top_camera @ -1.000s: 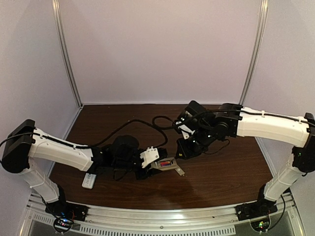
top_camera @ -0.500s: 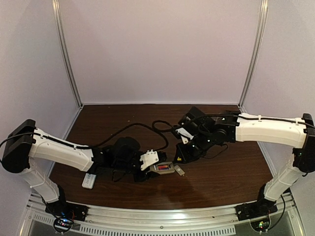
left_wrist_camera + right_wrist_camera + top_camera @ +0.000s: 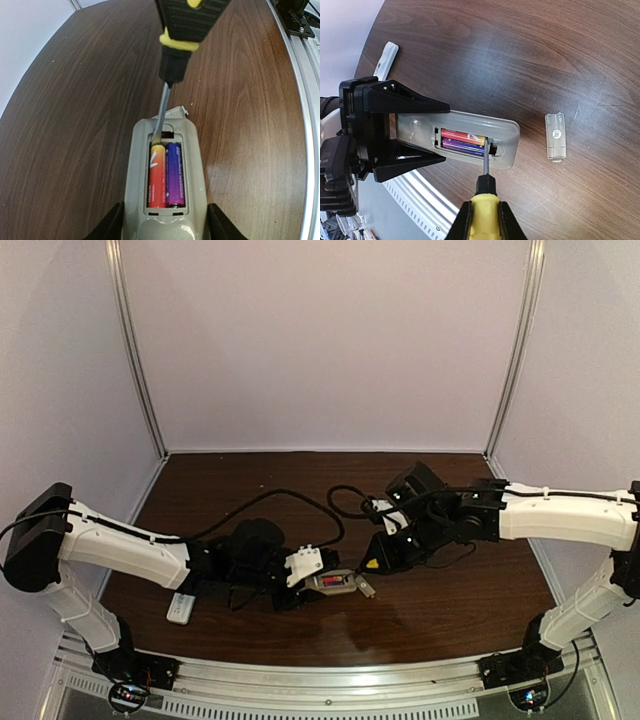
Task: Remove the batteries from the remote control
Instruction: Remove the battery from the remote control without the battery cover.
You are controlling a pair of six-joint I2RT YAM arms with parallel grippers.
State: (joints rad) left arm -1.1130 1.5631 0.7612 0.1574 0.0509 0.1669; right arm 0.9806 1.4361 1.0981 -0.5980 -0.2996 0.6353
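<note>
Since a second earlier, the right gripper (image 3: 484, 215) had been lowered from behind the remote control (image 3: 192, 165) until it hung just over the remote's far end. Its jaws were seen clamped on the yellow-and-black handle of a screwdriver (image 3: 185, 30). The thin shaft was angled down into the open battery bay, with its tip set at the far end of the red-orange battery (image 3: 157, 175). Whether the tip was actually touching could not be told.

The remote was gripped across its near end by the left gripper (image 3: 415, 132), one black finger on each long side, with the bay facing up. Two batteries were seated side by side in the bay, the red-orange battery beside the purple battery (image 3: 174, 172).

A small grey cover plate (image 3: 555, 136) was lying flat on the brown table (image 3: 75, 100), just beyond the remote's far end. A white remote (image 3: 387, 56) was lying well apart, by the left arm.
</note>
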